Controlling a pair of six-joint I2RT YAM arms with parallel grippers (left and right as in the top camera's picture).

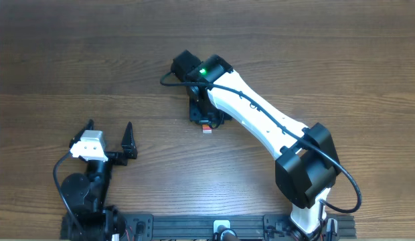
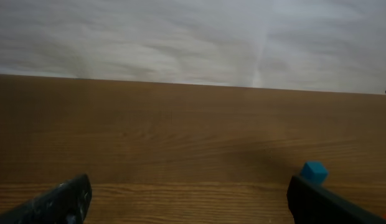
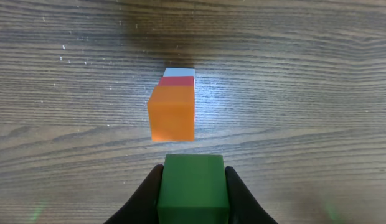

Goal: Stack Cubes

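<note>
Green cube [image 3: 193, 186] is clamped between the two fingers of the right gripper [image 3: 193, 173], held above the bench [image 1: 341, 53] and just short of the stack; the stack stands near the middle of the bench, with an orange cube [image 3: 172, 115] on top, a red cube [image 3: 178, 81] under it and a pale cube [image 3: 179, 72] at the bottom, of which little shows. The left gripper [image 1: 110, 127] sits near the bench's near-left corner with its fingers well apart and nothing between them; a blue cube [image 2: 314, 171] lies on the bench ahead of it, apart from the stack.

The step in hand looks like placing: the green cube is carried and the tower is three high. The next move calls for bringing the green cube squarely over the orange top, edges lined up; then a slow descent until the faces meet; then a gentle opening, since a sideways nudge could topple so narrow a tower. The blue cube is not yet stacked.
</note>
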